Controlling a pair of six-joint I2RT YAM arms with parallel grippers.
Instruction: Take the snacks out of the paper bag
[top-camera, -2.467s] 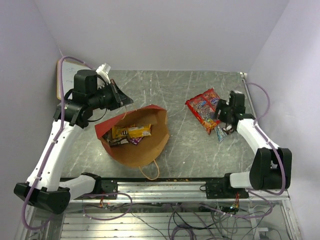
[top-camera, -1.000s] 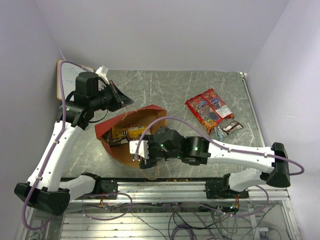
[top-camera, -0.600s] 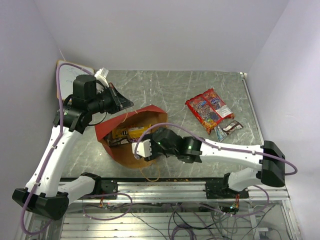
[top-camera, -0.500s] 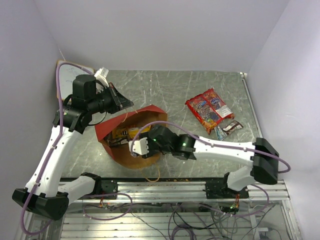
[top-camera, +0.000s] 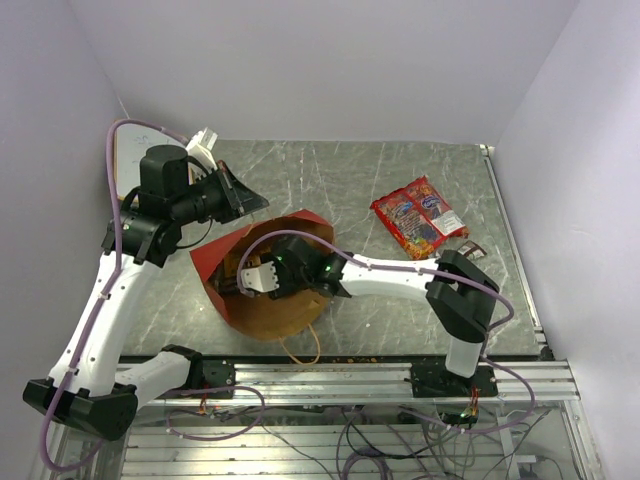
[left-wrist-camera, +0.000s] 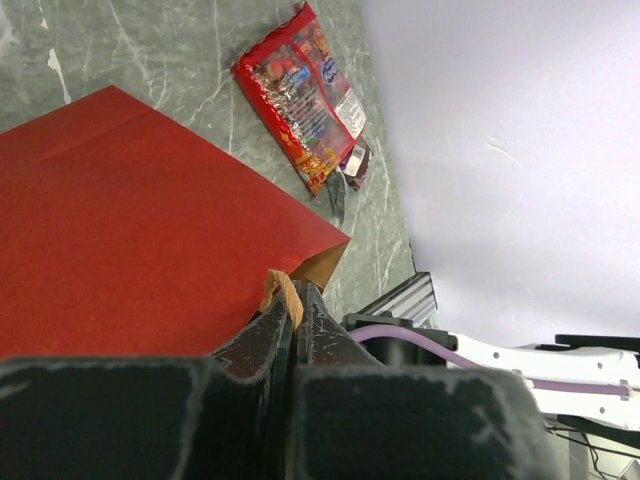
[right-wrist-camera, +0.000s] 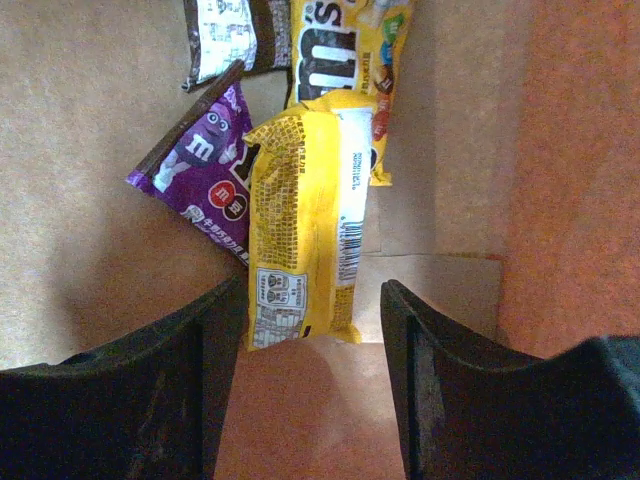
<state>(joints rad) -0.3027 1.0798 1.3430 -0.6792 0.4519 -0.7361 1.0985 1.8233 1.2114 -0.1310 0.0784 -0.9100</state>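
Observation:
The paper bag lies on its side, red outside, with its brown inside facing up. My left gripper is shut on the bag's twisted handle and holds the mouth up. My right gripper is open inside the bag. The near end of a yellow packet lies between its fingertips. A purple packet, a second yellow one and a brown-and-white one lie beyond it. In the top view the right wrist hides these snacks.
One red snack bag lies on the table to the right of the paper bag, with a small dark packet beside it. A white board leans at the back left. The bag's other handle hangs toward the front rail.
My right arm has swung left and pushed deeper into the bag, so its gripper now reaches the packets. The left gripper keeps its hold on the handle.

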